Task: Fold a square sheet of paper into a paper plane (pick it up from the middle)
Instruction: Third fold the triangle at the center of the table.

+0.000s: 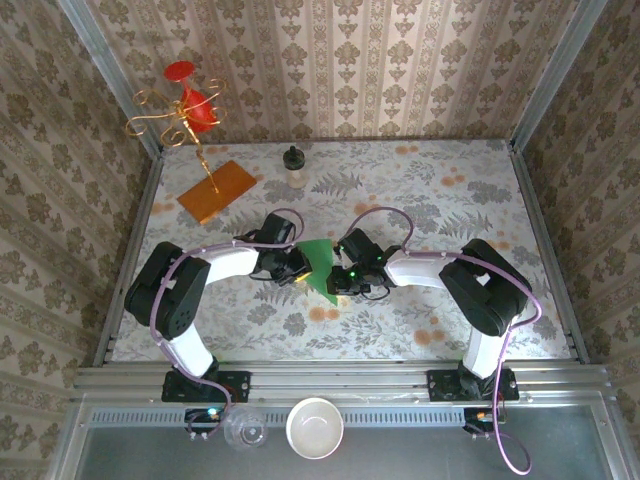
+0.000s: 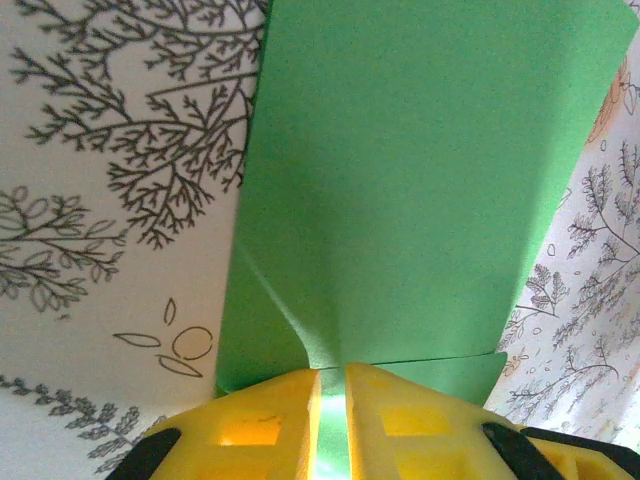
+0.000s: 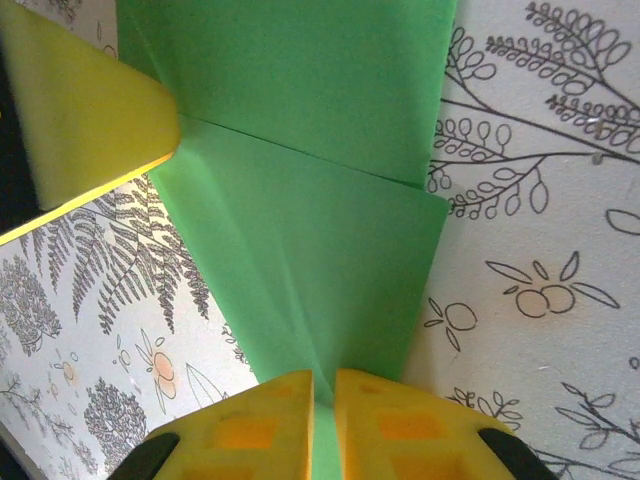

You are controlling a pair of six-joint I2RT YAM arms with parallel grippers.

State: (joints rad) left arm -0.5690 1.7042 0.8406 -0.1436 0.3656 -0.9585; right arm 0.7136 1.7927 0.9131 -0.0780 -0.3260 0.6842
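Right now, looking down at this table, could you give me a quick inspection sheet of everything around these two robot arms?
Surface: table with a leaf-and-flower print cover, no spills seen.
Job's things: green paper, creased, between the two arms at mid-table.
Clutter: orange-brown board at the far left with a gold wire stand carrying red pieces; small bottle at the back; white bowl and clear glass on the near metal shelf.
Grippers: left gripper slightly open at the green paper; right gripper slightly open at its other end.
Cables: purple cables loop along both arms.
Surroundings: patterned walls, metal frame.
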